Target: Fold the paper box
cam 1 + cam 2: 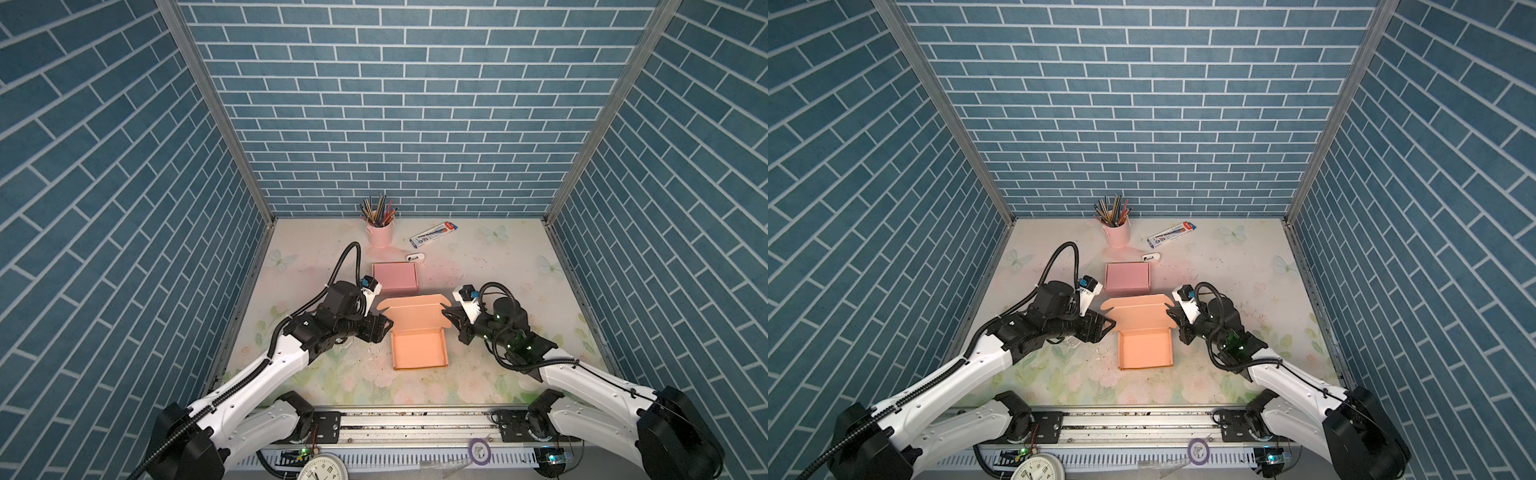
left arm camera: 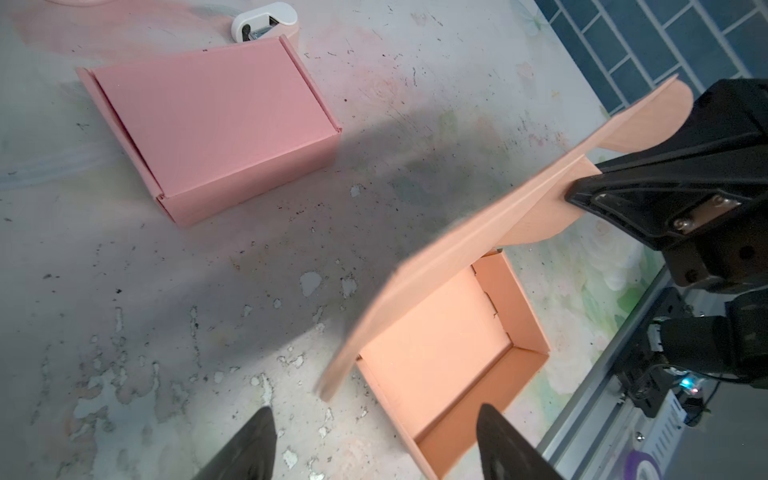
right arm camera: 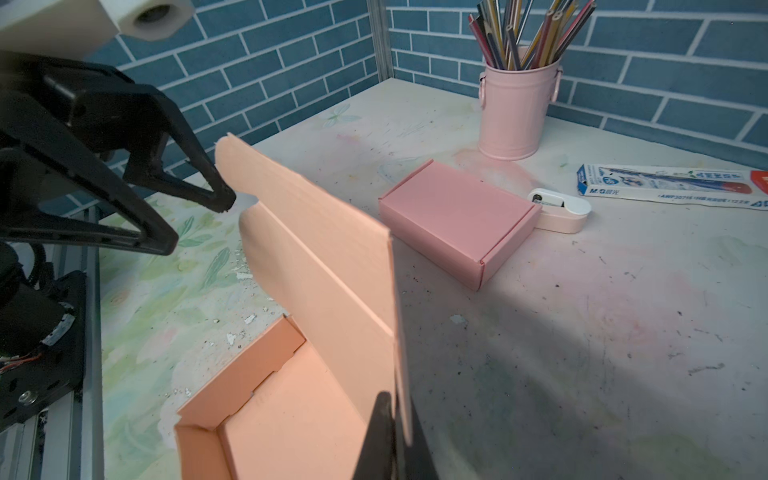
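Roughly at the middle of the worktop (image 1: 519, 266), a little toward its front edge, sits the orange paper box (image 1: 419, 349), its tray open upward and its side walls standing. Its lid (image 1: 411, 313) rises from the rear wall at a tilt, with rounded ears on both ends.

The right claw (image 1: 446, 316) is pinched closed on the lid's right end, the thin card caught between its fingers (image 3: 384, 419). The left claw (image 2: 375, 408) stands spread wide with the lid's left ear between its fingers, not yet gripped. Whether a fingertip touches the card I cannot tell.

Behind the orange box, toward the back edge, lies a closed pink box (image 1: 395, 276), apart from the lid. A small white dispenser (image 1: 415, 257) lies just beyond its right rear corner. At the back edge stands a pink bucket (image 1: 380, 235) full of pencils, with a blue and white pencil carton (image 1: 433, 233) lying flat near it on the right.
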Robot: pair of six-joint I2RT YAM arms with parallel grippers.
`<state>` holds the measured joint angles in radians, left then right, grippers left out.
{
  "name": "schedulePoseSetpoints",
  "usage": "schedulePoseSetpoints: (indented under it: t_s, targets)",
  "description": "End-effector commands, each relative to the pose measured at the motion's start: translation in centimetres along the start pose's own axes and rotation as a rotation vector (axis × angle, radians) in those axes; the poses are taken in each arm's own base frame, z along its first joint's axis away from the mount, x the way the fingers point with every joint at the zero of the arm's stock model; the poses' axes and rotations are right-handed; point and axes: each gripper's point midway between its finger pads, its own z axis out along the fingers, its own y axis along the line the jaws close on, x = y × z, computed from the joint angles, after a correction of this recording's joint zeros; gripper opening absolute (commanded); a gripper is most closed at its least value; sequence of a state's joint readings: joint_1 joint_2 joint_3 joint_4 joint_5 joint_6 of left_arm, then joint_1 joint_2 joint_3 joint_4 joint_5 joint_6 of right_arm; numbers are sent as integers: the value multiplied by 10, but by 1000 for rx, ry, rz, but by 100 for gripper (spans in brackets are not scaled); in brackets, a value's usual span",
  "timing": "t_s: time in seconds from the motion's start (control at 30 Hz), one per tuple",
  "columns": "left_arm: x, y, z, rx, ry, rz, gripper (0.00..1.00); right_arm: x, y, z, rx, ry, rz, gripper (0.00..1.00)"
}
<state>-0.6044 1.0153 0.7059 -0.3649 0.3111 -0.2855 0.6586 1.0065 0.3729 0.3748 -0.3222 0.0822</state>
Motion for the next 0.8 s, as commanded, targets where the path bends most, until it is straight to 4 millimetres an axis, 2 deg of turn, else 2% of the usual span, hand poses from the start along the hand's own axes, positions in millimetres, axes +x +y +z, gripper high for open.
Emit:
schedulePoseSetpoints:
  t_s: [0.0,0.1,0.2,0.3,0.47,0.6,0.77]
  targets:
    - [-12,-5,1,37,-73,-44,73,2,-8,-5,50,-18,40,2]
    - [-14,-2,8,47,-115,-75,69,7,-9,-6,58,-18,48,2]
    - [-9,12,20,4,-129,-101,67,10,-10,-6,63,-7,49,2]
    - [-7,16,31,5,-133,-109,66,12,-12,-4,74,17,45,2]
    - [-17,18,34,15,-183,-85,65,10,-15,-5,94,17,39,2]
    - [-27,28,34,17,-233,-94,64,9,-17,-4,103,17,31,2]
    - [-24,28,47,64,-245,-96,60,11,-20,0,107,41,30,2]
